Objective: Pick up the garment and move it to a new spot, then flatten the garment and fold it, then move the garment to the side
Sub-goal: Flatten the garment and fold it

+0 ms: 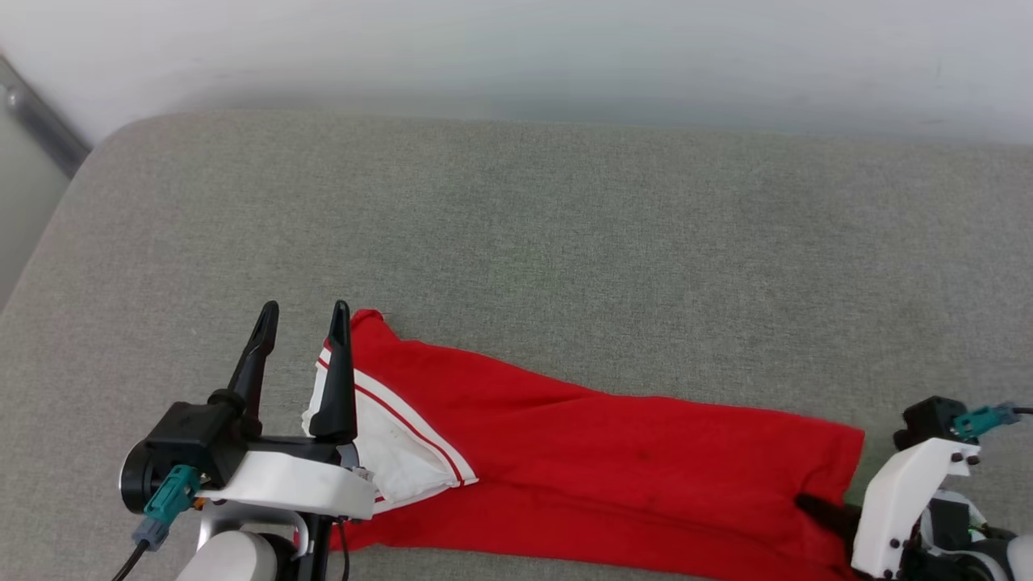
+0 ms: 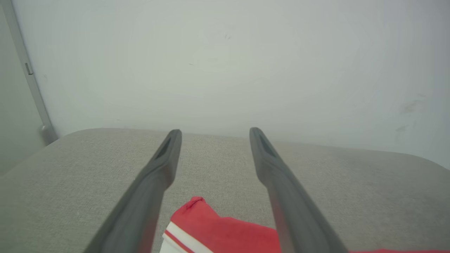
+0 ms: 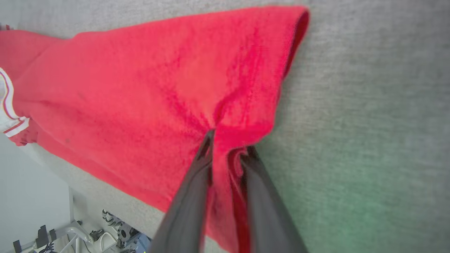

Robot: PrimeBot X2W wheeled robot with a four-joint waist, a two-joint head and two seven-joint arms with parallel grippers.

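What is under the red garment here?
The garment lies on the grey cushion, which shows beyond its edges. What its folded layers cover cannot be seen.

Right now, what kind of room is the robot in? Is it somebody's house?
Hard to say for sure. Probably an indoor workroom: a grey padded surface against a plain pale wall, the red garment lying on it, and metal gear past its edge.
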